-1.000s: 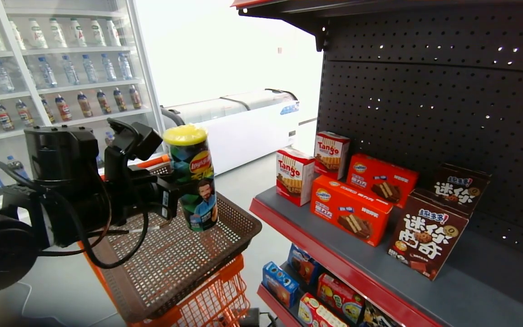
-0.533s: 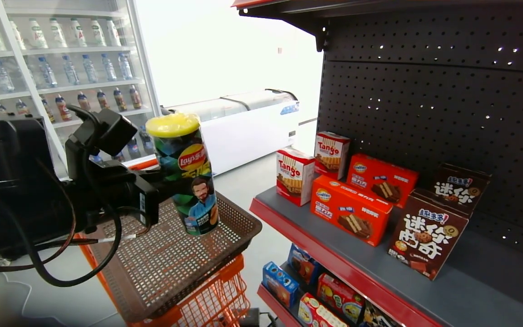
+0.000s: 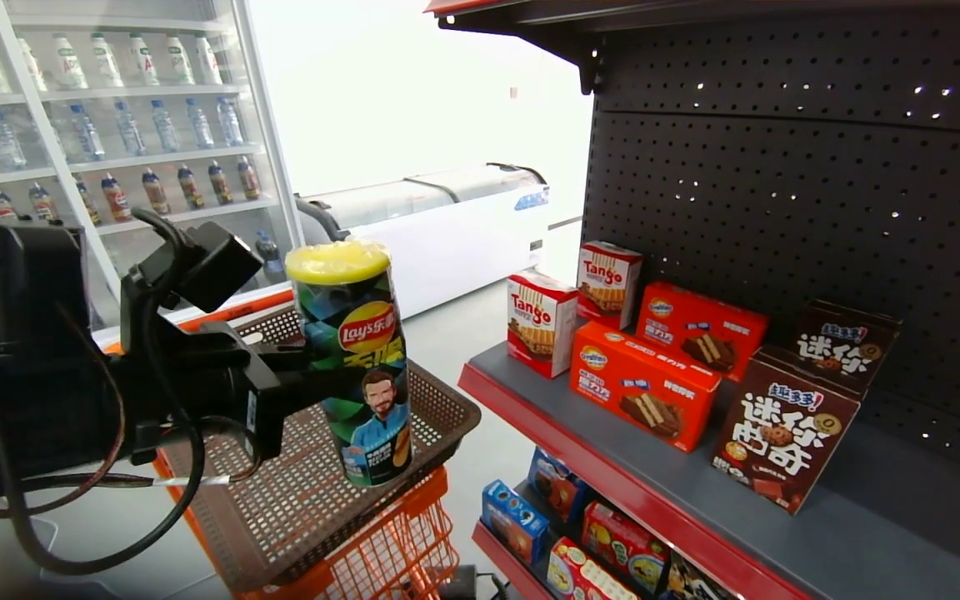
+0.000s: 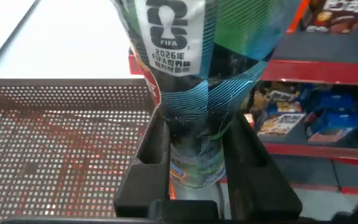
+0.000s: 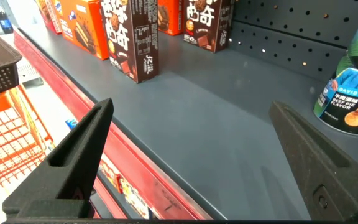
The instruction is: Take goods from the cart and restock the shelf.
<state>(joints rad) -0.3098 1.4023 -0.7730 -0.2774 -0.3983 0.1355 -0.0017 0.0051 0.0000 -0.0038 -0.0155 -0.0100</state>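
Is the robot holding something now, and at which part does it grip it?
The left gripper clamps the chip can around the middle of its body, upright. The right gripper is open and holds nothing.

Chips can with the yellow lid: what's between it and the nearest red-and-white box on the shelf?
Nothing stands there: the head view shows only bare grey floor between the yellow-lidded chips can and the red-and-white cardboard box.
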